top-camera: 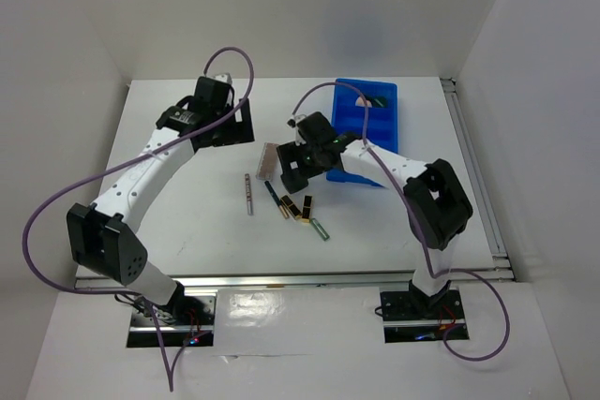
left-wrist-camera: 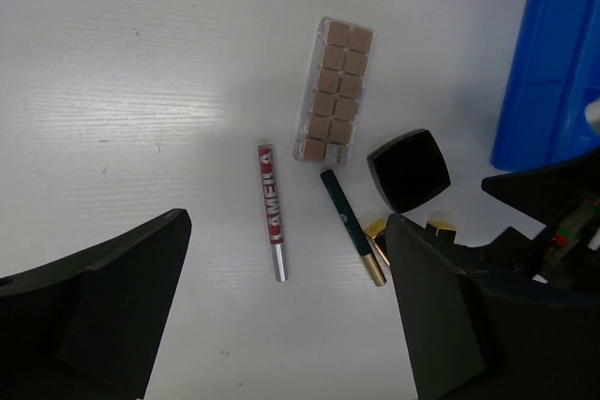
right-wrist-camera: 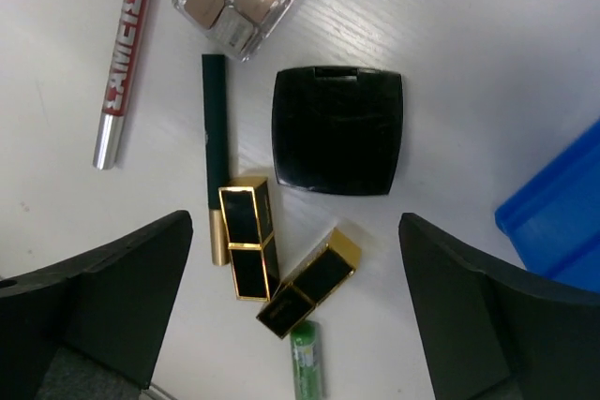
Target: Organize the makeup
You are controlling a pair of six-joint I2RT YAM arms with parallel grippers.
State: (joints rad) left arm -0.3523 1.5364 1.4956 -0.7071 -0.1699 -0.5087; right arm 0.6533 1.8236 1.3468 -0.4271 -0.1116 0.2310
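The makeup lies mid-table: a tan palette, a red-and-silver pencil, a dark green pencil, two black-gold lipsticks and a green tube. A peach sponge and a dark green pad lie in the blue bin. My right gripper is open, above the lipsticks and near the black square compact; the green tube is below. My left gripper is open and empty, above the red pencil, with the palette beyond.
The blue bin stands at the back right, its edge also in the right wrist view. The right arm is close beside my left gripper's right finger. White walls enclose the table on three sides.
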